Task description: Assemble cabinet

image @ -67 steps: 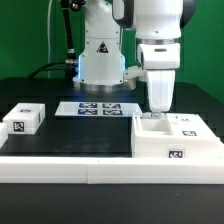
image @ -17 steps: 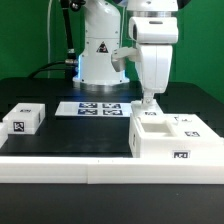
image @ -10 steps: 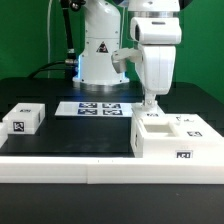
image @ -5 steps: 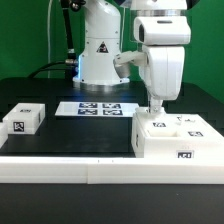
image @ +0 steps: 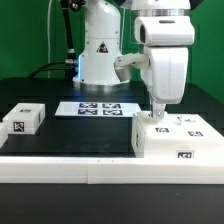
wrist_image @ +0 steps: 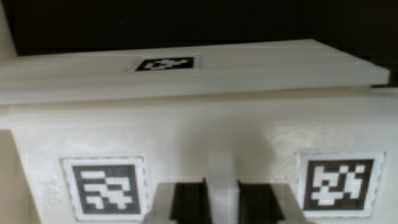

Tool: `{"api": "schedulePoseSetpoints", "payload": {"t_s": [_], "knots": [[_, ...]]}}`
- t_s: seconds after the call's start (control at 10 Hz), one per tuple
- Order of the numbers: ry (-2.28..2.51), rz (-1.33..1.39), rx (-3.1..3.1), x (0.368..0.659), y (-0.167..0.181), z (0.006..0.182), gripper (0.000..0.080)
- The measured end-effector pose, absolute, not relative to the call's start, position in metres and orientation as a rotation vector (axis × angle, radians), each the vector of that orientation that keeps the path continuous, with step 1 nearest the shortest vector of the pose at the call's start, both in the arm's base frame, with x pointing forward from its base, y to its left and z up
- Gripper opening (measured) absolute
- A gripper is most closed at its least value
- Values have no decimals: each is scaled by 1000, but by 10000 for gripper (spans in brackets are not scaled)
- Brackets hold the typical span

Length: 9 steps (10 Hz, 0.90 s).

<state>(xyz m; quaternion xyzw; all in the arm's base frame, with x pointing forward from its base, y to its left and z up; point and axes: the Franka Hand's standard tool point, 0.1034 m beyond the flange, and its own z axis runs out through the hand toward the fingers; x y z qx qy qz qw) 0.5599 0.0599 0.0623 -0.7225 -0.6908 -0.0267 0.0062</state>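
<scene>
Hanging above cabinet (image: 178,142), tool (image: 156,113) pointing down, small block (image: 24,121) well apart

Remote log, exterior view. I counted one arm (image: 165,60) carrying one gripper (image: 157,113). White furniture pieces came to two: one large cabinet box (image: 178,146) and one small block (image: 25,120). I also noted one marker board (image: 100,108) and one long rail (image: 90,172). The block showed three tags (image: 17,126). In the wrist view I counted three tags on the box and two fingers (wrist_image: 187,205).
</scene>
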Motion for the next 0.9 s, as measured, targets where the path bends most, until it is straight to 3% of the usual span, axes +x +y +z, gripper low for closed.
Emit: {"api": "schedulePoseSetpoints", "payload": {"t_s": [0.9], "knots": [[-2142, -107, -2290, 576, 59, 62, 70]]}}
